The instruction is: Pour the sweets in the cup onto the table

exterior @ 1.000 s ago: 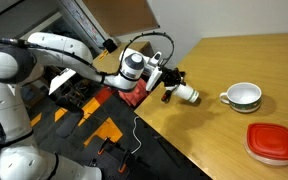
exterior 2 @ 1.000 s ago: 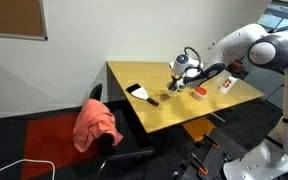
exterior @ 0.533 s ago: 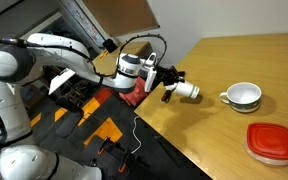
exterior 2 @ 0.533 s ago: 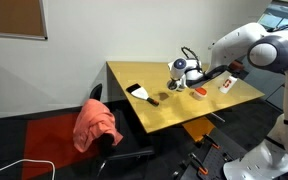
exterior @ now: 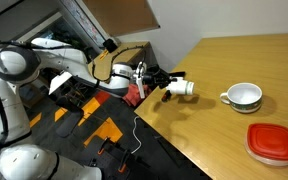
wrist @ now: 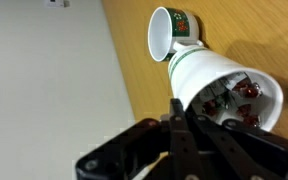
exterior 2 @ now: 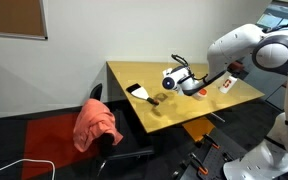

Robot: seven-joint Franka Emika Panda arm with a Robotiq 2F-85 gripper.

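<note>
White cup (wrist: 224,85), tipped on its side in my gripper (wrist: 176,115) pinching its wall at the rim, hangs over the table (wrist: 254,30) with the sweets (wrist: 229,102) inside and the handled mug (wrist: 171,35) at 12 o'clock, so I think the pour is just starting and I must tip the mouth lower.

White arm (exterior 2: 246,42), black gripper (exterior: 170,82)

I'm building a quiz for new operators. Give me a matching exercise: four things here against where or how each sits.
Things: 1 small white cup; 2 handled cup; 3 red container; 4 orange cloth.
States: A draped over the chair; B on the table, open top up; C held sideways in the gripper; D on the table, low and flat.
Pairs: 1-C; 2-B; 3-D; 4-A.
</note>
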